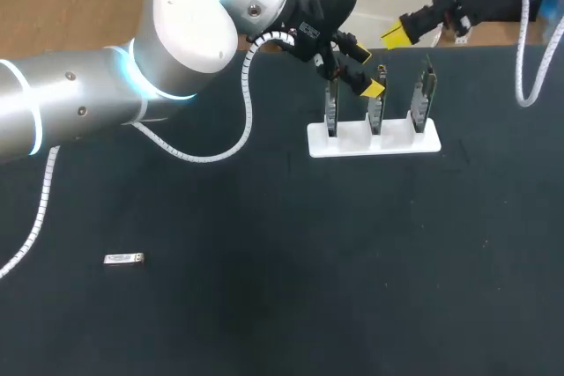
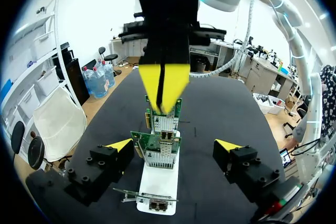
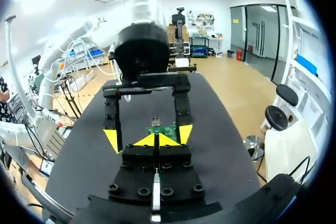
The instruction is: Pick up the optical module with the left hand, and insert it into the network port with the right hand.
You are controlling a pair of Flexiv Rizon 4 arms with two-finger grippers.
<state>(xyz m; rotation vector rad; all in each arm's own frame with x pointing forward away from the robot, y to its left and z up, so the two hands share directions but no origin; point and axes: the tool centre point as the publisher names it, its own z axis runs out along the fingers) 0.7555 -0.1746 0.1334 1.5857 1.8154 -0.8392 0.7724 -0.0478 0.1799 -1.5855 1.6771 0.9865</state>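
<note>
The module [image 1: 123,259] is lying flat on the dark worktop [image 1: 264,305] at the near left, on its own, and neither arm is holding it. The left jaws [image 2: 173,148] are hanging wide open over the white stand [image 1: 373,140] at the far middle. Their yellow tips are sitting either side of the middle one of the three cards [image 1: 422,99] without touching it, so the module is lying well apart from them, nearer and far off to the left. The right jaws [image 3: 157,140] are pressed together on nothing that I am seeing, and are hovering close by the right end of the stand. To my eye the pick-up is not yet begun. To do it well, the left arm is going to need to lift straight up clear of the cards, cross to the module, turn so the tips are spanning its narrow width, and come down low, since the piece is looking thin and is lying flush. Gripping toward one end is probably leaving the other end free for the right jaws to take.
</note>
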